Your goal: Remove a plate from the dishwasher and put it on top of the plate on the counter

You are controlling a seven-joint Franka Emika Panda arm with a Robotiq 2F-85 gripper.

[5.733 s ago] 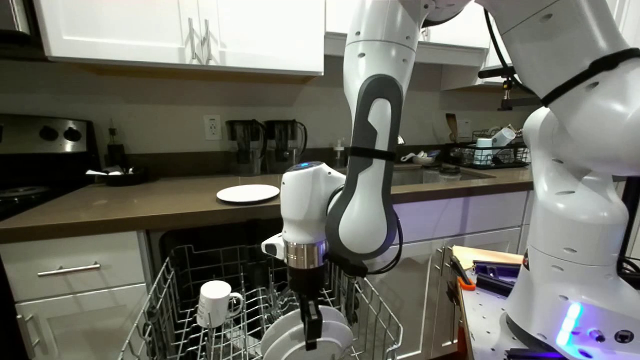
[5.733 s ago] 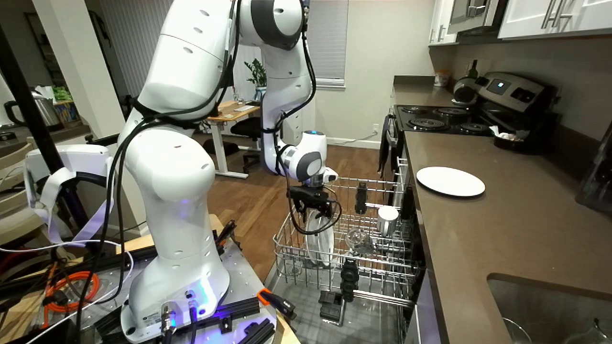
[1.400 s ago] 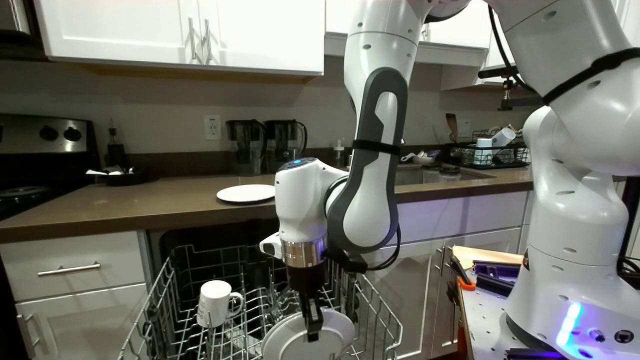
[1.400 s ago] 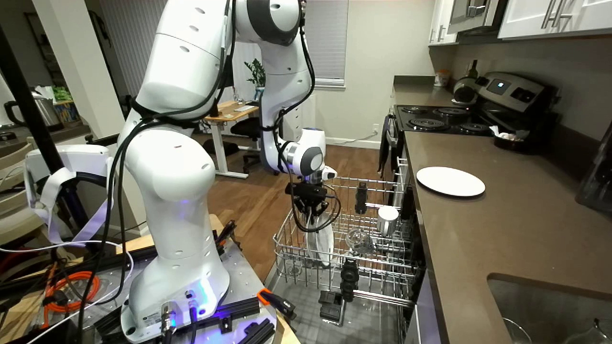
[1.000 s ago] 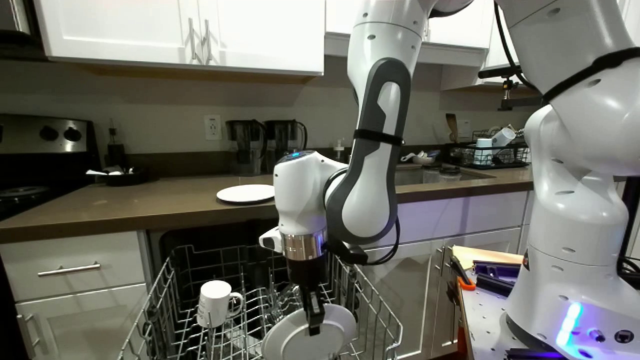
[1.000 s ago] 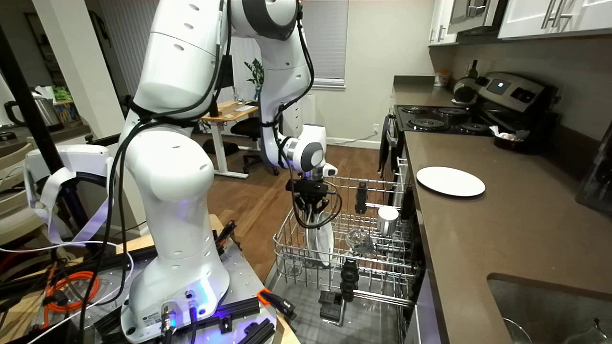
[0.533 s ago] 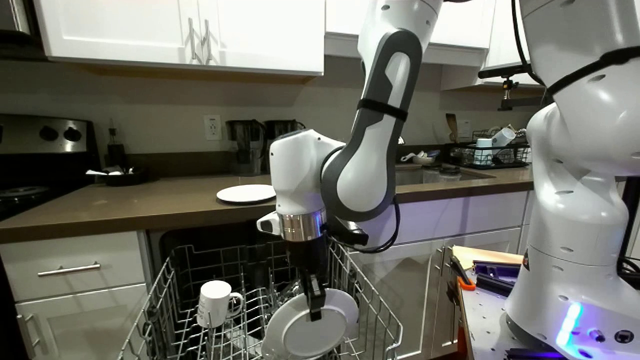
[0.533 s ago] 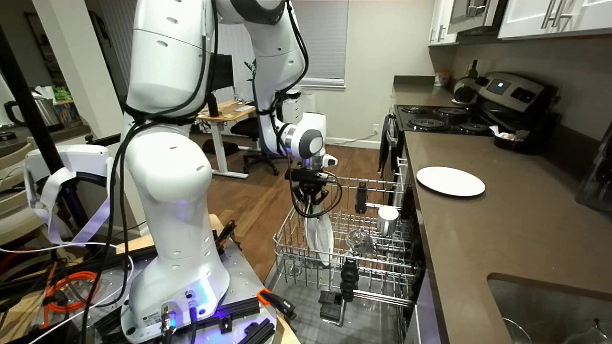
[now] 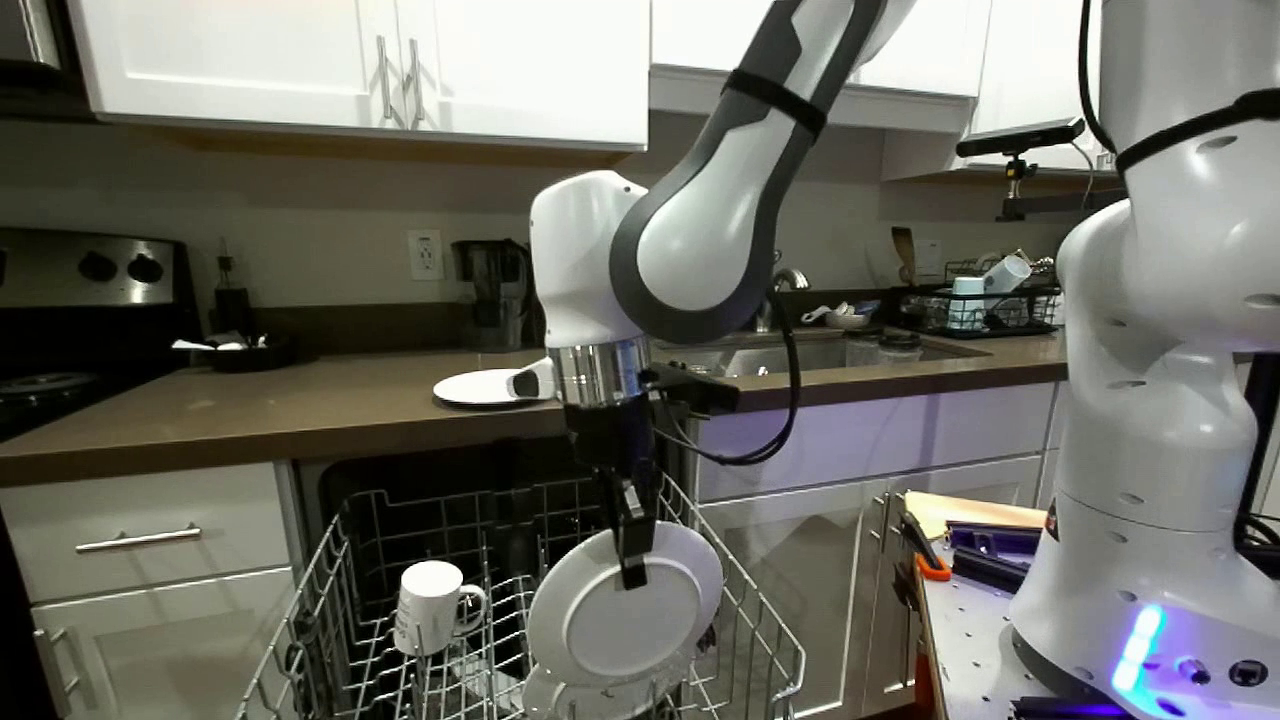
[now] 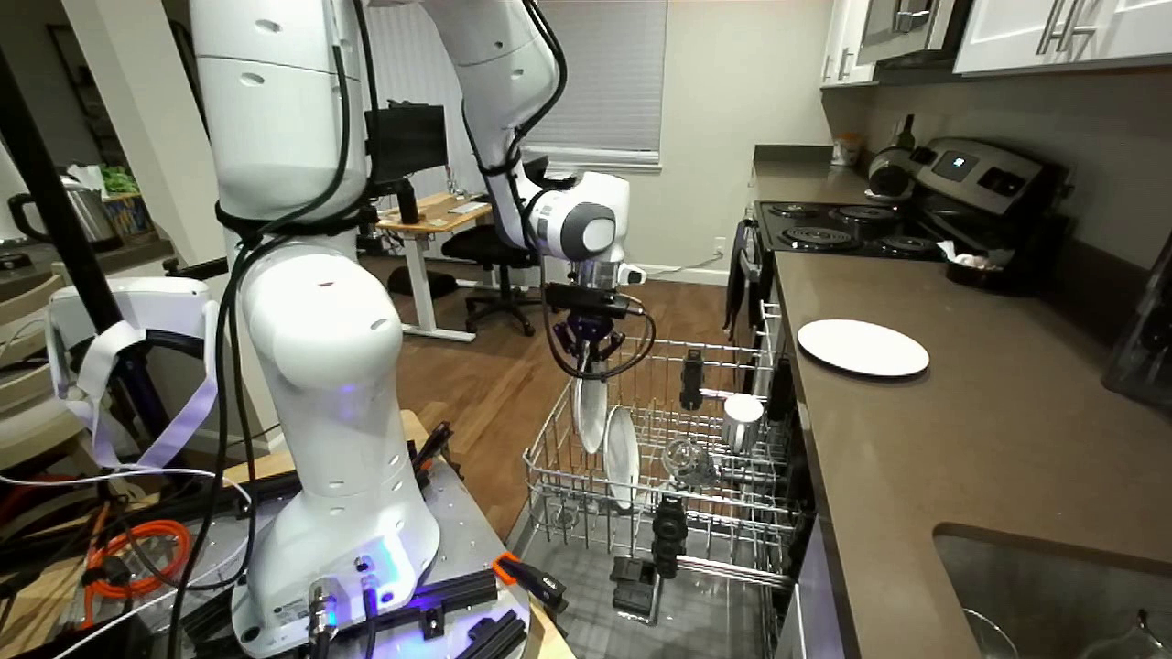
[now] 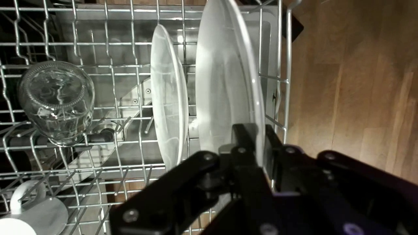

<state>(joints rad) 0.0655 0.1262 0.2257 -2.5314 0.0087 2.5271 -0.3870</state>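
Note:
My gripper (image 9: pixel 632 572) is shut on the rim of a white plate (image 9: pixel 625 625), which hangs upright below the fingers. In the wrist view the fingertips (image 11: pixel 260 133) stand on both sides of the rim of this held plate (image 11: pixel 222 71). In an exterior view the held plate (image 10: pixel 591 416) is raised beside a second white plate (image 10: pixel 622 453), which stands in the dishwasher rack (image 11: pixel 288 58). The second plate also shows in the wrist view (image 11: pixel 168 94). A white plate lies flat on the counter, in both exterior views (image 9: pixel 480 388) (image 10: pixel 862 348).
A white mug (image 9: pixel 428 605) and a clear glass jar (image 11: pixel 57 101) are in the rack. The counter edge (image 9: pixel 400 432) stands above and behind the rack. A dark pitcher (image 9: pixel 490 295) stands behind the counter plate. A sink (image 10: pixel 1053 567) is cut into the counter.
The gripper was lower at the plates in the rack. It has risen with one plate in its fingers, and that plate now stands apart from the second plate, which stays in the rack.

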